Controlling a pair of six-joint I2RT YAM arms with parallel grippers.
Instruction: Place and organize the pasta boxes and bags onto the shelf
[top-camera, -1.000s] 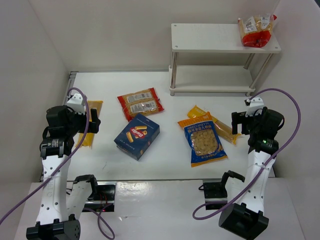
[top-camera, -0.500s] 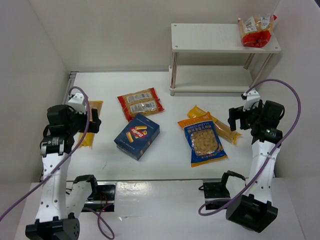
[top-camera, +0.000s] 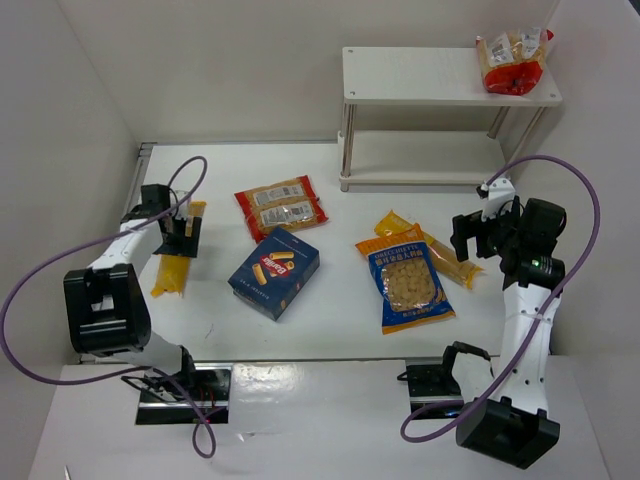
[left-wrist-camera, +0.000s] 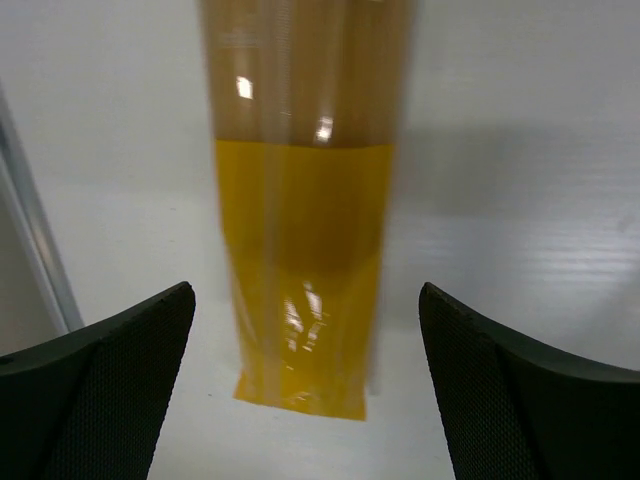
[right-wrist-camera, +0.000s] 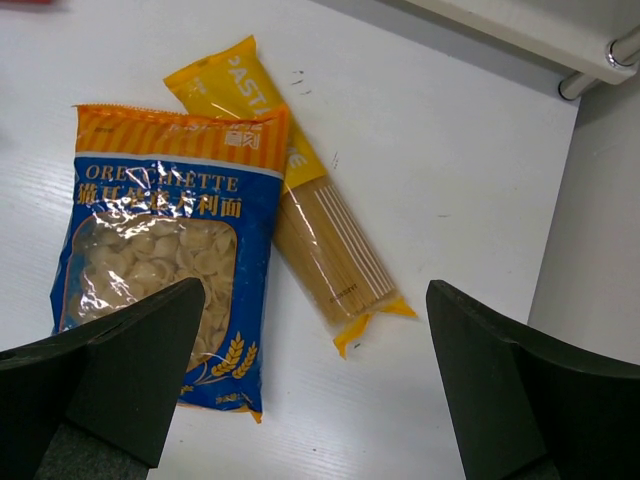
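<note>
A long yellow-orange bag lies at the far left. My left gripper hovers over it, open and empty; in the left wrist view the bag runs between my fingers. My right gripper is open and empty above the end of a second yellow bag, which lies partly under a blue-and-orange bag. Both show in the right wrist view: the yellow bag and the blue-and-orange bag. A dark blue box and red-edged clear bags lie mid-table. Another red-edged bag sits on the top board of the white shelf.
White walls close in the table on the left, back and right. A metal rail runs along the table's left edge next to the left bag. The shelf's foot shows at the top right of the right wrist view.
My left arm has swung forward and lowered its gripper over the left yellow bag. My right gripper has shifted a little left, toward the right yellow bag.
</note>
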